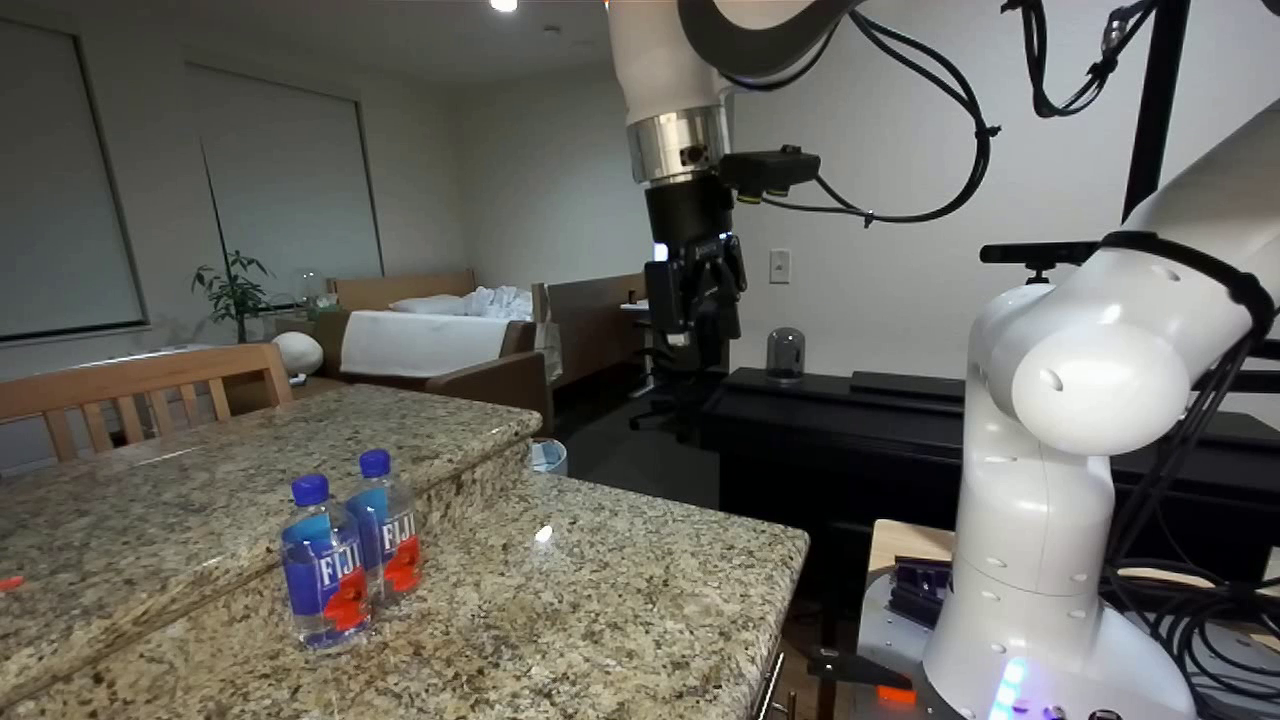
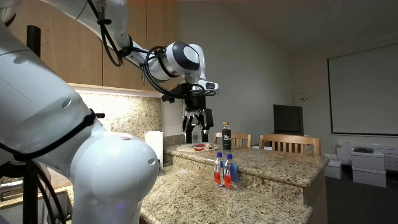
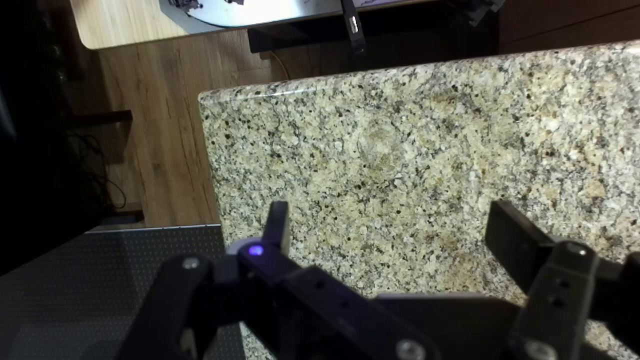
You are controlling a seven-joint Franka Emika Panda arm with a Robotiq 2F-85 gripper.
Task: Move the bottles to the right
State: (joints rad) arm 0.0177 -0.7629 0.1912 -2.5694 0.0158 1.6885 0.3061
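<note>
I have the gripper [image 2: 196,136] poised high over the lower counter [image 3: 380,165], nothing clasped; its fingers [image 3: 517,242] stand wide apart, with counter stone showing between their tips in the wrist view. Both items under the task, the nearer bottle [image 1: 390,535] and the farther bottle [image 1: 325,567] as counted from the hand, stand upright on that same counter, well below the hand and well apart from it, close to the foot of the raised ledge [image 2: 264,157]. They overlap in both exterior views, so I cannot certify whether they touch; neither appears in the wrist view. I assess the step in hand as the approach, ahead of any pick; whether either bottle already stands where it should finish cannot be established here. The task does not say whose right is meant; taking the arm's own, I read it as the counter's free end, roughly the stretch beneath the hand. The next move, in my judgement, calls for carrying the hand sideways away from that end and toward the ledge, then lowering it over the nearer bottle with the fingers turned to straddle it and not strike its neighbour. I would keep the hand clear of the ledge during descent, and take the grip below the cap before any lift.
</note>
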